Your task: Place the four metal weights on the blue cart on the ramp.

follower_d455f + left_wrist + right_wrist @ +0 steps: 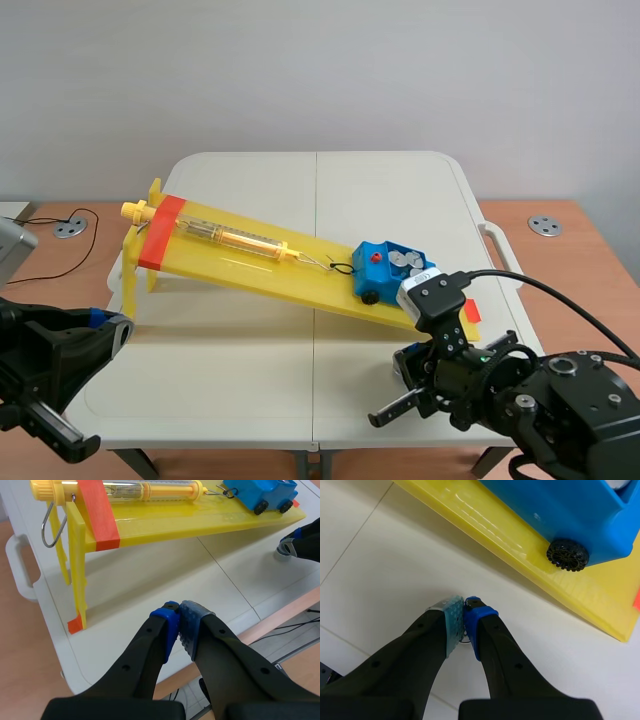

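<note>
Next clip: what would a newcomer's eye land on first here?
The bright yellow ramp slants down across the white table. The blue cart sits near its low end, carrying silvery metal weights and hooked to a yellow spring scale. The right end effector is down at the table, just beside the cart's end of the ramp.

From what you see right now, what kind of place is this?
Probably a robotics or teaching lab: a yellow ramp, blue cart and spring scale on a white table, with a cable grommet nearby.
</note>
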{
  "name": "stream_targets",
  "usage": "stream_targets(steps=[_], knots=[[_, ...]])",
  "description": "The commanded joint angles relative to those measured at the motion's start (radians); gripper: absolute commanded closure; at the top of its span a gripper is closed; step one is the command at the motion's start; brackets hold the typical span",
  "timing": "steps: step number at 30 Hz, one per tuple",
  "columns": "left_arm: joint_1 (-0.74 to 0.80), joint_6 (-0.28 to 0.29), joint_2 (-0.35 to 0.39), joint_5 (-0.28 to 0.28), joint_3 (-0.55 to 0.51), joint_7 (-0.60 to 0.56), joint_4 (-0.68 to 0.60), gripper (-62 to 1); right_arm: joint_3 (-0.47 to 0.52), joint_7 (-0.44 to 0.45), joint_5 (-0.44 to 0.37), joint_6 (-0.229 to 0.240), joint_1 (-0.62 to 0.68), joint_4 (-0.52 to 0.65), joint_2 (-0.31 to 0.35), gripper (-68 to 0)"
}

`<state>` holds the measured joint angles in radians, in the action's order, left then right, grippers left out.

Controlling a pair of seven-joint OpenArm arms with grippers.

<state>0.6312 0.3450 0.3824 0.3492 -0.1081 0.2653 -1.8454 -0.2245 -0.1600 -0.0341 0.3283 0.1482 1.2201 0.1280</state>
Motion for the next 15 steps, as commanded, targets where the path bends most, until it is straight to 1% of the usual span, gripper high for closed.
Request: stream_targets(steps=[1,5,7,10,12,15], knots=[[-0.019,0.025,0.0,0.074,-0.014,-0.107,-0.064,-4.0,0.024,0.042,-0.072,-0.021,-0.008,0.151,0.061,-0.7],[-0.019,0.025,0.0,0.074,-0.014,-0.107,-0.064,-4.0,0.067,0.03,-0.133,-0.021,0.08,0.297,0.11,-0.6],[-0.019,0.025,0.0,0.074,-0.014,-0.107,-0.064,-4.0,0.099,0.015,-0.171,-0.01,0.124,0.364,0.13,-0.6],[-0.019,0.025,0.0,0.074,-0.014,-0.107,-0.064,-4.0,0.156,-0.006,-0.238,0.026,0.185,0.455,0.151,-0.6],[-0.019,0.025,0.0,0.074,-0.014,-0.107,-0.064,-4.0,0.2,-0.026,-0.284,0.05,0.221,0.512,0.152,-0.6],[-0.019,0.025,0.0,0.074,-0.014,-0.107,-0.064,-4.0,0.273,-0.046,-0.384,0.095,0.262,0.593,0.151,-0.6]])
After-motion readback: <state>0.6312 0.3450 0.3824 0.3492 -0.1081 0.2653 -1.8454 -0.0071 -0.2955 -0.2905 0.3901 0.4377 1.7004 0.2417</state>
